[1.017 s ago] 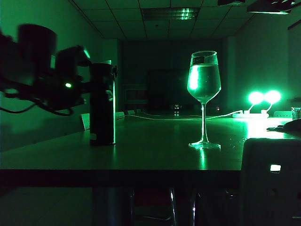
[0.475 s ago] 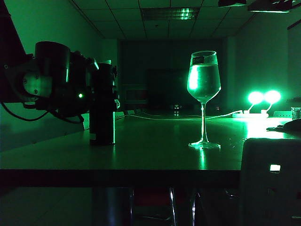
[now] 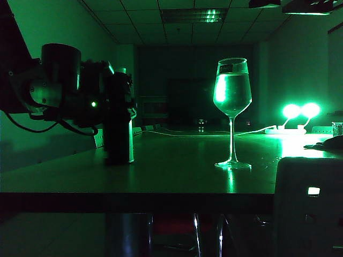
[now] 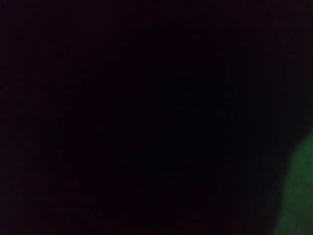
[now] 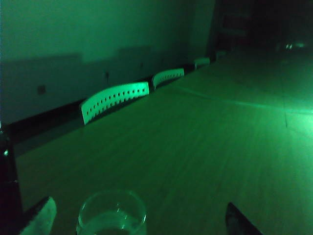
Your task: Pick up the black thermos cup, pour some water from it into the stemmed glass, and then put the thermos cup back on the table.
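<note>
- Presently, the left gripper is seen in the exterior view at the upper part of the black thermos cup, reaching in from the left; whether its jaws are apart or clamped on the cup cannot be told in the dim green light; the left wrist view is almost wholly black.
- The black thermos cup is stood upright on the table, towards its left side and well apart from the stemmed glass.
- The stemmed glass is stood upright right of the table's middle; liquid is seen in its bowl, and a small dark sticker is borne near the rim.
- The right gripper is shown in the right wrist view with its fingertips wide apart and nothing clamped; the rim of the stemmed glass lies between them, untouched.
- White chairs are lined along the left edge of the table; two bright lamps glow at the right of the exterior view.
</note>
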### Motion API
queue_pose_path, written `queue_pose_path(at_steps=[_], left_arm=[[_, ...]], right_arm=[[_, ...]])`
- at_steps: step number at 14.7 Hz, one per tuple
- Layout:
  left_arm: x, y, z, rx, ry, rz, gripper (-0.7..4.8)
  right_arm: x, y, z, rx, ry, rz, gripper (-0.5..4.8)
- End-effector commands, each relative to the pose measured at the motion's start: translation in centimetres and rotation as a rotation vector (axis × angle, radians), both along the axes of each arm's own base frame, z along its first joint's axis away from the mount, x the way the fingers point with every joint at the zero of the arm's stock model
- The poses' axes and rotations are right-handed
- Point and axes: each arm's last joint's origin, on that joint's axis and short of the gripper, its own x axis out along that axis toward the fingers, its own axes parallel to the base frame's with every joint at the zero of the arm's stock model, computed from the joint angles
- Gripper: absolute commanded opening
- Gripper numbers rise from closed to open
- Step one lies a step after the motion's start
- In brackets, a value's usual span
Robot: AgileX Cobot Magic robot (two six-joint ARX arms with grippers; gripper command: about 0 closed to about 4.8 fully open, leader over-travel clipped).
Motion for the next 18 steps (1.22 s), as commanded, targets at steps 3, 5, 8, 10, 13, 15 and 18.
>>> queue_pose_path(at_steps=[3, 5, 8, 10, 13, 15, 18], left_arm=[[-0.1, -0.2, 0.3, -0.006, -0.019, -0.052, -0.06], [-0.2, -0.3, 0.8, -0.011, -0.044, -0.071, -0.06], [-0.7, -0.3, 2.6, 0.018, -0.064, -0.128, 0.09], [-1.2, -0.4, 4.1, 0.066, -0.085, -0.134, 0.59], [-1.1, -0.7, 7.2, 0.087, -0.095, -0.154, 0.59], [-0.5, -1.2, 9.6, 0.063, -0.106, -0.238, 0.57], [0.5, -2.3, 12.6, 0.121, -0.085, -0.312, 0.57]], right_arm=[[0.0, 0.0, 0.2, -0.002, -0.008, -0.001, 4.79], [-0.1, 0.0, 0.2, -0.002, -0.009, -0.002, 4.79], [-0.1, 0.0, 0.2, -0.002, -0.009, -0.002, 4.79], [-0.1, 0.0, 0.2, -0.002, -0.009, -0.002, 4.79], [-0.1, 0.0, 0.3, -0.001, -0.009, -0.001, 4.79], [-0.1, 0.0, 0.3, -0.001, -0.009, -0.001, 4.79], [-0.1, 0.0, 0.3, -0.001, -0.012, -0.002, 4.79]])
